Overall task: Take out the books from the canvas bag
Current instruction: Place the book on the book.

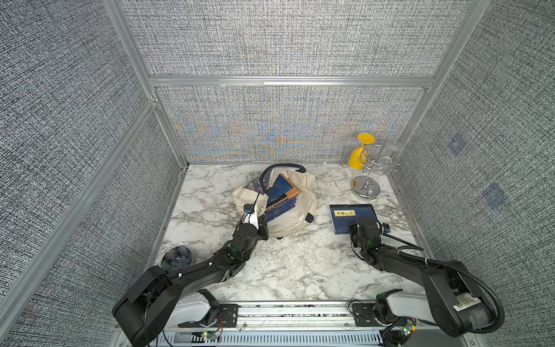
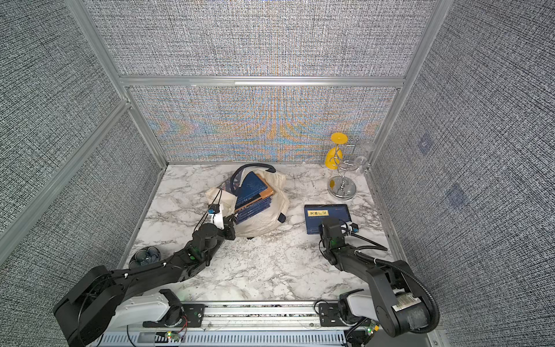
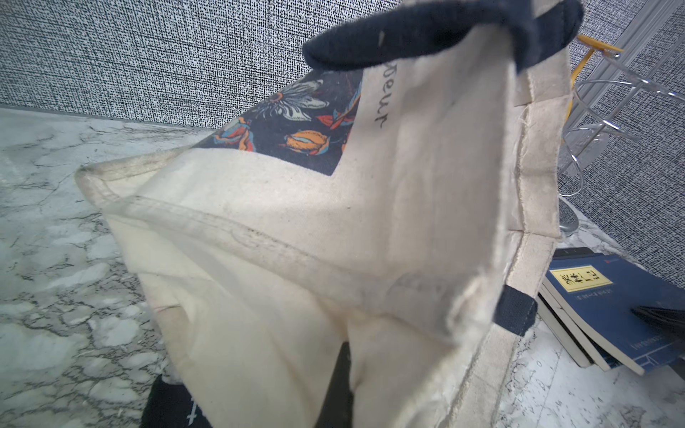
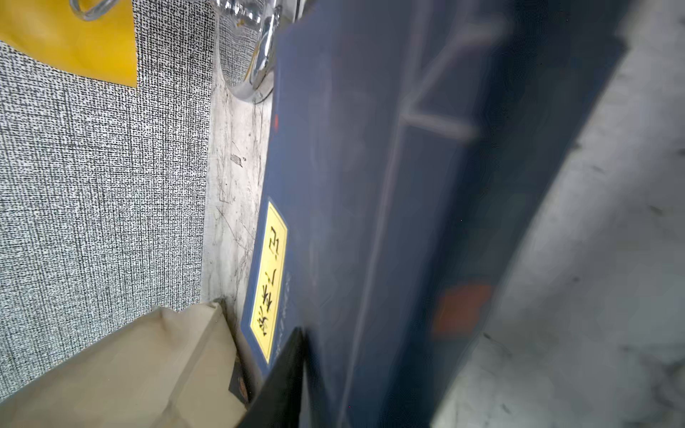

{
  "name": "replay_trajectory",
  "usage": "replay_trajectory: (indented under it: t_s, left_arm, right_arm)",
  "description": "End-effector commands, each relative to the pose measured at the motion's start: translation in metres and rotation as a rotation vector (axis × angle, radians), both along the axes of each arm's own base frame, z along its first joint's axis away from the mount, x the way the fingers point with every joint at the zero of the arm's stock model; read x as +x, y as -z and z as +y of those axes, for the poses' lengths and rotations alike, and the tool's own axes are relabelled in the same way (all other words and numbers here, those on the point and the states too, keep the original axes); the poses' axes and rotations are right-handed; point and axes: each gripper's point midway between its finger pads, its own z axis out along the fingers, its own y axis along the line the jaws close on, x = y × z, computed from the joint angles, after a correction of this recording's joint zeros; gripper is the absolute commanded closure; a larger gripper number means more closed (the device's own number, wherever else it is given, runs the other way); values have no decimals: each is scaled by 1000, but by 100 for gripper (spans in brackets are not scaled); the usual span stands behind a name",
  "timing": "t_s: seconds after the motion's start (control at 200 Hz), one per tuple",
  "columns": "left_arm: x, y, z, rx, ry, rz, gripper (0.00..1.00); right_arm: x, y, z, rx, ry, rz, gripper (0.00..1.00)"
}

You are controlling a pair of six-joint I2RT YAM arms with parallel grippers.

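A: Checking the room: grey woven fabric walls [image 1: 285,126] in an aluminium frame [image 1: 288,81] are boxing in a glossy, grey-veined marble-look tabletop [image 1: 285,270].
B: Bag?
A: The canvas bag [image 1: 300,216] is slumping mid-tabletop. It's cream and creased, with a navy handle [image 1: 282,166] arching up and a floral panel [image 3: 296,122] showing. Thin navy books [image 1: 280,195] with tan edges are fanning out of its mouth.
B: Others?
A: Stacked books [image 1: 351,217] are lying flat on the tabletop, well to the bag's right, yellow label facing up.
B: Grippers?
A: The left gripper [image 1: 262,229] is pinching fully closed on the bag's canvas rim. The right gripper [image 1: 354,226] is sitting at the stack's near edge. Can't tell if it's gripping or parted.
B: Extras?
A: A chrome wire rack [image 1: 365,186] is carrying a yellow glass [image 1: 359,156] and clear glasses [image 1: 390,159] in the far right corner. A dark ribbed bowl [image 1: 176,258] is sitting by the left edge.
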Motion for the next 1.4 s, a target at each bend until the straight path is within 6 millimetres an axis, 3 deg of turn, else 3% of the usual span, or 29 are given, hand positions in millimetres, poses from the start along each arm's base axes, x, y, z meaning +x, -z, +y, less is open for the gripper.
replay_trajectory:
  t_s: [0.0,0.26,0.61,0.85,1.121,1.396]
  left_arm:
    - [2,-5,-2,-4,0,-12,100]
    - [2,-4,-1,1,-1,-11,100]
    - [2,-5,-2,0,4,-10,100]
    - [1,-6,-1,-1,2,-15,100]
    - [2,-6,-2,0,10,-16,100]
    - [0,-7,-3,-3,18,-23,100]
  right_arm:
    - [-7,5,4,-23,-59,47,55]
    - [-19,-6,4,-54,-106,106,35]
    - [-30,-12,6,-79,-170,152,26]
    - [-30,-26,22,-100,-297,169,20]
    - [-18,-59,76,-133,-542,84,17]
    - [-7,-97,163,-209,-767,-57,17]
